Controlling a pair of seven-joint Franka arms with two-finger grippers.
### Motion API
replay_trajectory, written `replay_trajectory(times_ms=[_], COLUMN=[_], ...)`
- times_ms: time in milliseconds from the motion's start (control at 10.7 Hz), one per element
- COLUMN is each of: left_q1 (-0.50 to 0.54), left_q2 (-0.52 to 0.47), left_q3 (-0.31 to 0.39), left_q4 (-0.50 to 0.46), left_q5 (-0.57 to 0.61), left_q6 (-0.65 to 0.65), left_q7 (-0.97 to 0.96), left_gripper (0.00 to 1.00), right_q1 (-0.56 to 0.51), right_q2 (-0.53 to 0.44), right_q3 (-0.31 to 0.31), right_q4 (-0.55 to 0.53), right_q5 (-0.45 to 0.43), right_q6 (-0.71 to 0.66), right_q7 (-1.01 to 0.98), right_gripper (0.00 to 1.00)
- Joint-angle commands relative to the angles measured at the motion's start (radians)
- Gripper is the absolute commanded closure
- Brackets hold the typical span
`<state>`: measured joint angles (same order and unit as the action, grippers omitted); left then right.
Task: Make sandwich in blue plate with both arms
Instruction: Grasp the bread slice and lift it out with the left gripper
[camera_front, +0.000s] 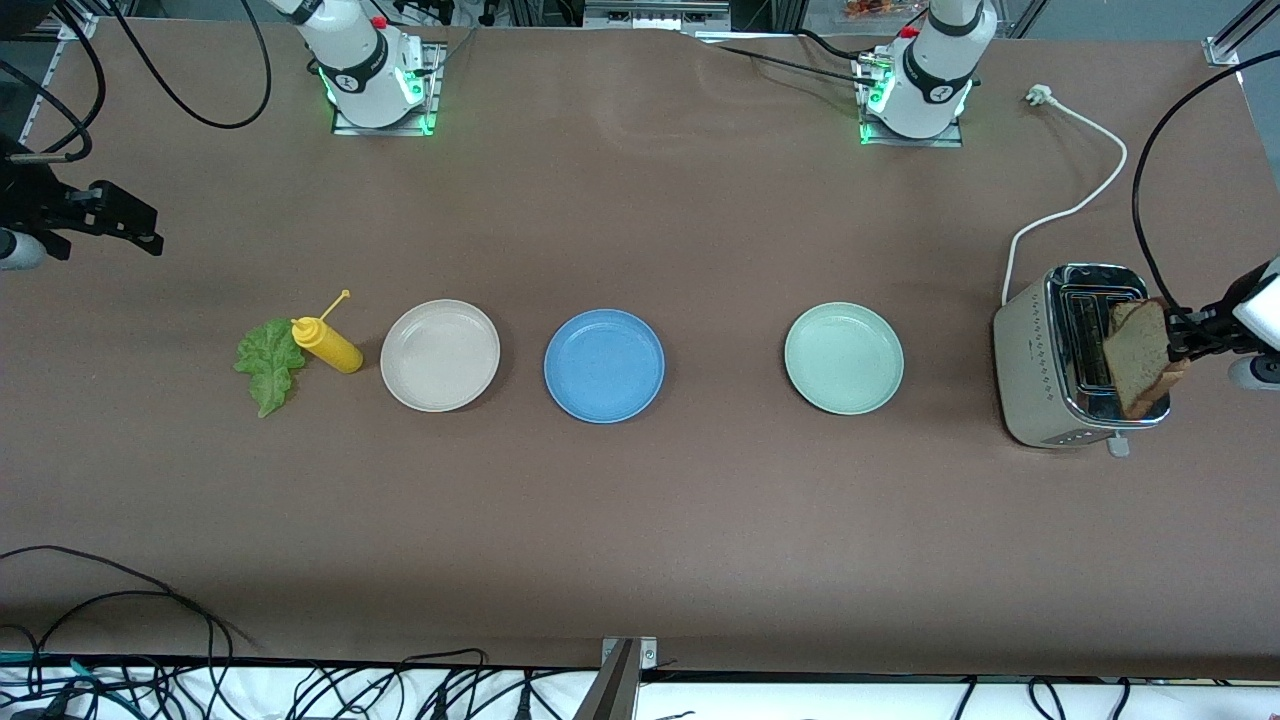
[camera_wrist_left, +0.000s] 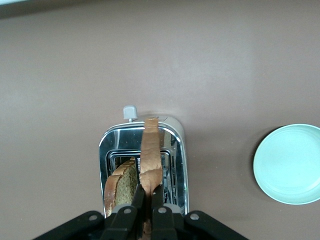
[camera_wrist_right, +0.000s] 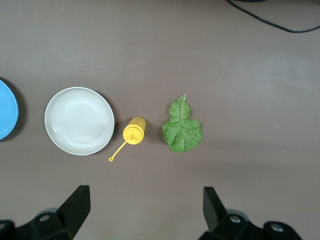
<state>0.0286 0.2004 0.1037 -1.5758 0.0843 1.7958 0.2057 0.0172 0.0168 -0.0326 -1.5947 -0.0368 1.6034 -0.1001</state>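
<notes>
Nearest the front camera, black cables (camera_front: 150, 680) tangle along the table's (camera_front: 640, 520) edge; the surface itself is plain matte brown. No brand or writing reads anywhere, not even on the toaster (camera_front: 1075, 360).

Next, the row of dishes. The blue plate (camera_front: 604, 365) sits mid-table, bare, between a cream plate (camera_front: 440, 355) and a mint-green plate (camera_front: 844, 358). Toward the right arm's end are a yellow squeeze bottle (camera_front: 327, 343), standing upright, and beside it the lettuce leaf (camera_front: 268, 364).

At the left arm's end, the left gripper (camera_wrist_left: 148, 197) hangs over the silver toaster, its fingers (camera_wrist_left: 157, 196) clamped on a brown toast slice (camera_wrist_left: 150, 157) held edge-up above one slot. A second slice (camera_wrist_left: 122, 185) sits in the other slot, just beside the fingers.

The right gripper (camera_wrist_right: 145, 210) hovers over the table with fingers (camera_wrist_right: 76, 205) spread wide and nothing between them; bottle and leaf are below, well apart from the fingers. That arm waits.

Farthest, a white power cord (camera_front: 1080, 190) trails unplugged, and both arm bases (camera_front: 372, 75) glow green.
</notes>
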Motion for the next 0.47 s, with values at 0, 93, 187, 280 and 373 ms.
replay_trajectory(times_ms=[0,93,187,280,373], left_q1=[-0.019,-0.021,-0.035,-0.036,-0.036], left_q2=[-0.012,-0.012,-0.012,-0.012,-0.016], left_q3=[0.002,-0.001,-0.01,-0.013,-0.019], left_q4=[0.023,0.025,0.025,0.025,0.025], left_q5=[-0.05,-0.067,-0.075,-0.121,-0.17], left_q6=[-0.044,-0.049,-0.053,-0.058,-0.082], left_q7=[0.012,0.012,0.011,0.003,0.0], left_gripper=[1.0,1.0,1.0,1.0,1.0], right_q1=[0.0,0.0,0.0,0.0,0.0], right_q2=[0.008,0.008,0.008,0.008,0.008], right_q3=[0.0,0.0,0.0,0.0,0.002], right_q4=[0.022,0.022,0.022,0.022,0.022], right_q5=[0.0,0.0,0.0,0.0,0.0], right_q6=[-0.02,-0.019,-0.019,-0.02,-0.02], right_q7=[-0.009,-0.009,-0.01,-0.012,-0.012], right_gripper=[0.0,0.0,0.0,0.0,0.0])
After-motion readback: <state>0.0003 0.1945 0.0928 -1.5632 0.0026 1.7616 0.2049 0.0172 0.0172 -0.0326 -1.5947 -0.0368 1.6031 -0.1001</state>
